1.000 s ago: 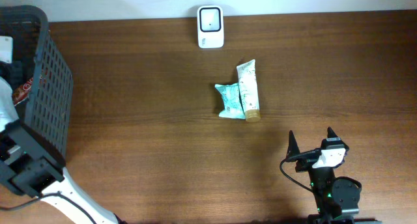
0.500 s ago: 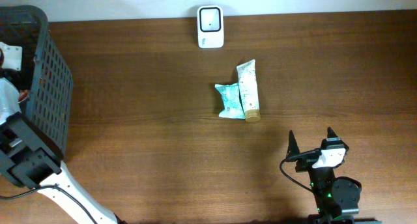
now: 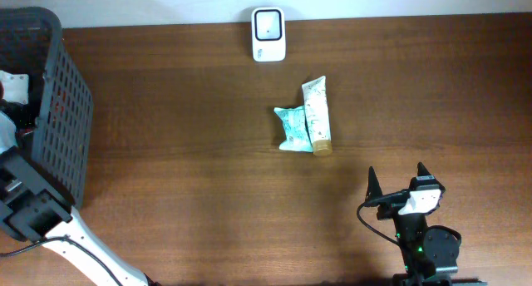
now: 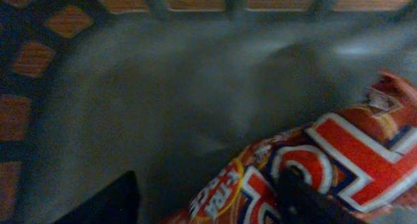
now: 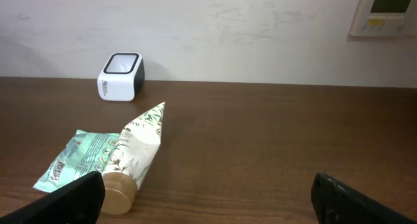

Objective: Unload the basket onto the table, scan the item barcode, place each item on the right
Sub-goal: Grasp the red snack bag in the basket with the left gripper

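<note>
2 arms work at a brown bench (image 3: 208, 178). A dark basket (image 3: 71, 111) stands at its left end. The left gripper (image 4: 207, 182) is down inside it, fingers apart, with a corner of the red snack packet (image 4: 326, 159) on the basket floor between them, not clamped. The right gripper (image 3: 396, 171) hangs wide, holding nothing, near the front edge. A cream tube (image 3: 315, 113) and a teal sachet (image 3: 291, 126) lie touching mid-bench, with the white scanner (image 3: 268, 34) at the far edge.

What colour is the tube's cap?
Golden tan cap; the right wrist view shows it best.
</note>
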Motion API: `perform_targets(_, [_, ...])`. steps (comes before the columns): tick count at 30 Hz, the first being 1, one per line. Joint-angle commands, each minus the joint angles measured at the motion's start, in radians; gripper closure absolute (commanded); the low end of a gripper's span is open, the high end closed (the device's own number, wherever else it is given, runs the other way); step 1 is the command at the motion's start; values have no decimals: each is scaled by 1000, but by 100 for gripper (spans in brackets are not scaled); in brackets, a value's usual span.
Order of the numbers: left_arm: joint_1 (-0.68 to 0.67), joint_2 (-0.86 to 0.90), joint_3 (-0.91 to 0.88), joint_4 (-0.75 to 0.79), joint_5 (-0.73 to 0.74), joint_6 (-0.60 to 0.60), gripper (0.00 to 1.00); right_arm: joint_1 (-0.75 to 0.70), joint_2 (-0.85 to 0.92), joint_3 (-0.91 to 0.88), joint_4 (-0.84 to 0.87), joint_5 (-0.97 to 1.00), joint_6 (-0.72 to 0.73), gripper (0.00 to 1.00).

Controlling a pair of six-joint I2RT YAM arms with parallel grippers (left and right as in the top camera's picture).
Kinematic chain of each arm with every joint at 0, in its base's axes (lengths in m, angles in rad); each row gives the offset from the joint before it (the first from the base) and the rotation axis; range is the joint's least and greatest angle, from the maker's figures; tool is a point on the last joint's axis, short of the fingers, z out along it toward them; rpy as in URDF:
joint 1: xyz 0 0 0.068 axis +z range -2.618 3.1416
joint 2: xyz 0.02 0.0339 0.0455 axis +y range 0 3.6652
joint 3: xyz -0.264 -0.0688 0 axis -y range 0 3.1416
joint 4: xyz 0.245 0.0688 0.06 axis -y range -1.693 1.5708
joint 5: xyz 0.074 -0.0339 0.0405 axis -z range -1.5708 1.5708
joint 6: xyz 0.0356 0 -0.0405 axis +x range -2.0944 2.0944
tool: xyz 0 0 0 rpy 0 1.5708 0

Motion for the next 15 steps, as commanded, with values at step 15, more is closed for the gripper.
perform_targets(15, [5, -67, 78, -197, 177, -197, 38, -1, -7, -7, -4, 9, 5, 1])
